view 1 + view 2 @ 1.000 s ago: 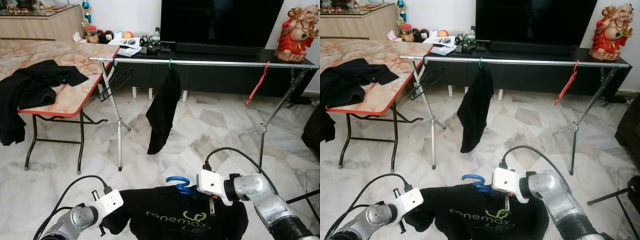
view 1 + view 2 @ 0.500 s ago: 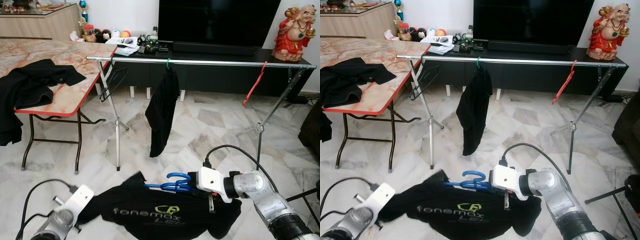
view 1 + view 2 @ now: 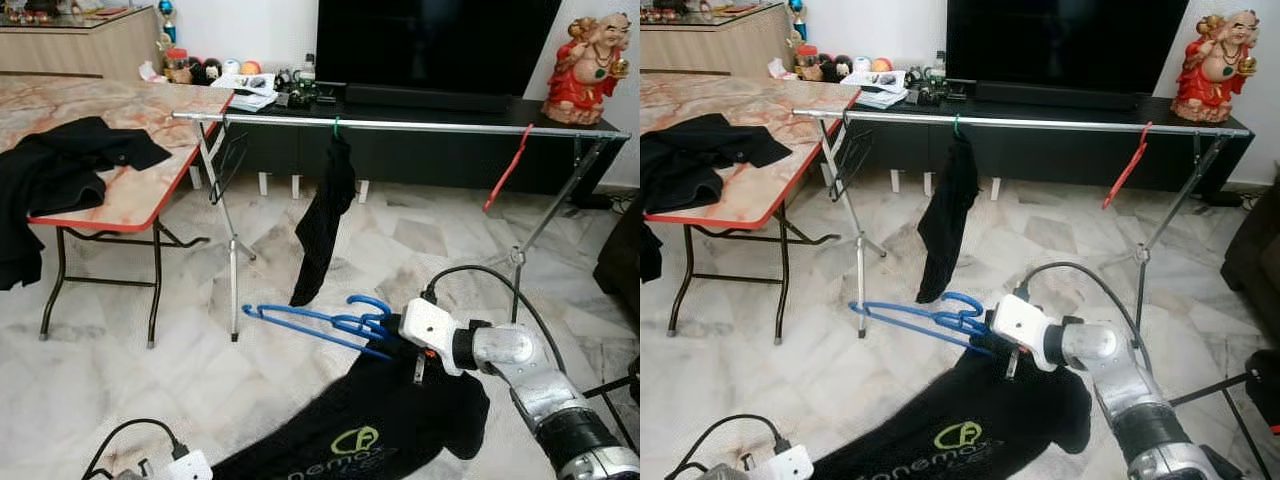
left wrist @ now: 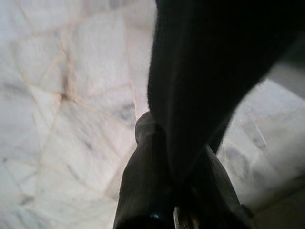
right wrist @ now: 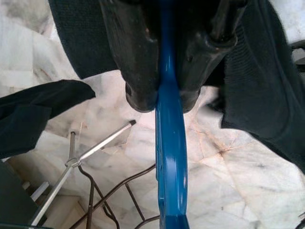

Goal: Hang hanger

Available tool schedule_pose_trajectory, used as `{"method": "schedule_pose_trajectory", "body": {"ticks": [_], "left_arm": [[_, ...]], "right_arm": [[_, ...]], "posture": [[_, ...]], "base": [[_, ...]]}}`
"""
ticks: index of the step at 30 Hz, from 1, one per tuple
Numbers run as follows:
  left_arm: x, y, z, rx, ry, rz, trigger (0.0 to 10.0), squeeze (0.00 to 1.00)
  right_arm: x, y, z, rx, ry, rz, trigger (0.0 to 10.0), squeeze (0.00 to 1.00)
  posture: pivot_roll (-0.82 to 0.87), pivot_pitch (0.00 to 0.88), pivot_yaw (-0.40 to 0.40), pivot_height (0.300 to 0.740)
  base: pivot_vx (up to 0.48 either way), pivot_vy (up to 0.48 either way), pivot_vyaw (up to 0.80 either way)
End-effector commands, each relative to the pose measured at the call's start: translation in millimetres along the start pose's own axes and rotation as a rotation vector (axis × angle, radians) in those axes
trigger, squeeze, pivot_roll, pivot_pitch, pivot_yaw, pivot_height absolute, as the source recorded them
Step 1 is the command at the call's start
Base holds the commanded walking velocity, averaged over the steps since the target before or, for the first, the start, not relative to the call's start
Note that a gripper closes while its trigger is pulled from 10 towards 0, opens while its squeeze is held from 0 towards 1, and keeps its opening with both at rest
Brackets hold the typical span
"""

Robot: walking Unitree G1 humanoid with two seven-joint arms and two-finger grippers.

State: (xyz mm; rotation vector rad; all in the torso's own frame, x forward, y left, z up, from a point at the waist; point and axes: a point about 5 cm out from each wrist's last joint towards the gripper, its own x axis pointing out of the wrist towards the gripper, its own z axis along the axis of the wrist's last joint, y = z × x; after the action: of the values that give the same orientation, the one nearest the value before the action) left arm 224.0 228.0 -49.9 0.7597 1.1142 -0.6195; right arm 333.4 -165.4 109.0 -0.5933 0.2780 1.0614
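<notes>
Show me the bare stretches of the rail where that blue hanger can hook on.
The rail is bare between the green-hooked black garment and the red hanger, the widest gap. A shorter bare stretch lies between the black wire hanger and that garment. The right gripper holds the blue hanger, its black shirt trailing.

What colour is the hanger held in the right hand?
Blue; the hanger shows best in the right wrist view, clamped in the right hand.
</notes>
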Motion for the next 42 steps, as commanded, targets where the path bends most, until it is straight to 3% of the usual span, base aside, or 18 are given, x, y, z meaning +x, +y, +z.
{"method": "schedule_pose_trajectory", "body": {"ticks": [1, 5, 9, 13, 14, 16, 17, 22, 24, 28, 30, 33, 36, 37, 38, 39, 40, 42], "left_arm": [[-3.9, 9.1, 0.2, -0.028, -0.016, 0.021, 0.0, 0.00], [-8.6, 19.7, 12.1, -0.016, -0.075, 0.049, 0.0, 0.00], [-17.7, 34.3, 34.2, -0.026, -0.198, 0.095, 0.0, 0.00], [-26.5, 43.9, 50.7, -0.062, -0.294, 0.126, 0.0, 0.00], [-26.5, 43.9, 50.7, -0.062, -0.294, 0.126, 0.0, 0.00], [-34.5, 48.4, 63.8, -0.070, -0.368, 0.129, 0.0, 0.00], [-34.5, 48.4, 63.8, -0.070, -0.368, 0.129, 0.0, 0.00], [-38.4, 47.6, 71.2, -0.098, -0.422, 0.125, 0.0, 0.00], [-38.8, 47.5, 71.0, -0.106, -0.426, 0.131, 0.0, 0.00], [-44.0, 52.7, 68.4, -0.158, -0.463, 0.229, 0.0, 0.00], [-54.2, 62.0, 72.3, -0.188, -0.545, 0.374, 0.0, 0.00], [-76.5, 71.6, 81.9, -0.370, -0.746, 0.542, 0.0, 0.00], [-92.2, 69.7, 86.4, -0.466, -0.863, 0.605, 0.0, 0.00], [-100.3, 64.8, 87.3, -0.523, -0.930, 0.623, 1.9, 0.00], [-100.3, 64.8, 87.3, -0.523, -0.930, 0.623, 1.9, 0.00], [-102.9, 63.1, 87.5, -0.537, -0.950, 0.629, 2.9, 0.00], [-105.1, 60.7, 87.9, -0.547, -0.966, 0.626, 9.3, 0.00], [-108.5, 57.1, 90.7, -0.545, -0.997, 0.614, 10.0, 0.00]], "right_arm": [[-2.3, -6.9, 5.3, -0.014, -0.016, -0.032, 10.0, 0.00], [3.4, -5.4, 6.0, -0.012, -0.025, -0.048, 10.0, 0.00], [14.4, -18.8, 16.5, 0.069, -0.113, -0.289, 10.0, 0.00], [17.2, -28.8, 27.0, 0.309, -0.320, -0.495, 10.0, 0.00], [17.2, -28.8, 27.0, 0.309, -0.320, -0.495, 10.0, 0.00], [19.6, -28.7, 26.3, 0.519, -0.473, -0.624, 10.0, 0.00], [19.6, -28.7, 26.3, 0.519, -0.473, -0.624, 10.0, 0.00], [24.8, -20.3, 26.7, 0.862, -0.792, -0.615, 10.0, 0.00], [26.4, -19.5, 24.4, 0.853, -0.754, -0.649, 10.0, 0.00], [36.9, -12.8, 4.5, 0.741, -0.395, -0.824, 10.0, 0.00], [39.6, -5.1, -10.2, 0.734, -0.257, -0.856, 10.0, 0.00], [40.1, 15.6, -40.4, 0.805, -0.091, -0.862, 10.0, 0.00], [39.5, 42.0, -67.0, 0.855, 0.033, -0.837, 10.0, 0.00], [38.6, 65.2, -86.0, 0.901, 0.124, -0.809, 10.0, 0.00], [38.6, 65.2, -86.0, 0.901, 0.124, -0.809, 10.0, 0.00], [38.0, 72.7, -91.5, 0.911, 0.153, -0.800, 10.0, 0.00], [37.1, 82.4, -98.1, 0.924, 0.179, -0.787, 10.0, 0.00], [35.5, 95.3, -106.9, 0.947, 0.226, -0.779, 10.0, 0.00]], "posture": [[0.18, 0.000, -0.043, 0.740], [0.18, 0.000, -0.045, 0.740], [0.18, 0.000, -0.047, 0.740], [0.19, 0.000, -0.051, 0.740], [0.19, 0.000, -0.051, 0.740], [0.20, 0.000, -0.049, 0.740], [0.20, 0.000, -0.049, 0.740], [0.22, 0.000, -0.049, 0.740], [0.22, 0.000, -0.047, 0.740], [0.20, 0.000, -0.036, 0.740], [0.20, 0.000, -0.030, 0.740], [0.20, 0.000, -0.027, 0.740], [0.21, 0.000, -0.027, 0.740], [0.21, 0.000, -0.026, 0.740], [0.21, 0.000, -0.026, 0.740], [0.21, 0.000, -0.027, 0.740], [0.21, 0.000, -0.027, 0.740], [0.22, 0.000, -0.027, 0.740]], "base": [[0.000, 0.000, 0.00], [0.000, 0.000, 0.00], [0.000, 0.000, 0.00], [0.000, 0.000, 0.00], [0.000, 0.000, 0.00], [0.000, 0.000, 0.00], [0.000, 0.000, 0.00], [0.000, 0.000, 0.00], [0.000, 0.000, 0.00], [0.000, 0.000, 0.00], [0.000, 0.000, 0.00], [0.000, 0.000, 0.00], [0.000, 0.000, 0.00], [0.000, 0.000, 0.00], [0.000, 0.000, 0.00], [0.000, 0.000, 0.00], [0.000, 0.000, 0.00], [0.000, 0.000, 0.00]]}}
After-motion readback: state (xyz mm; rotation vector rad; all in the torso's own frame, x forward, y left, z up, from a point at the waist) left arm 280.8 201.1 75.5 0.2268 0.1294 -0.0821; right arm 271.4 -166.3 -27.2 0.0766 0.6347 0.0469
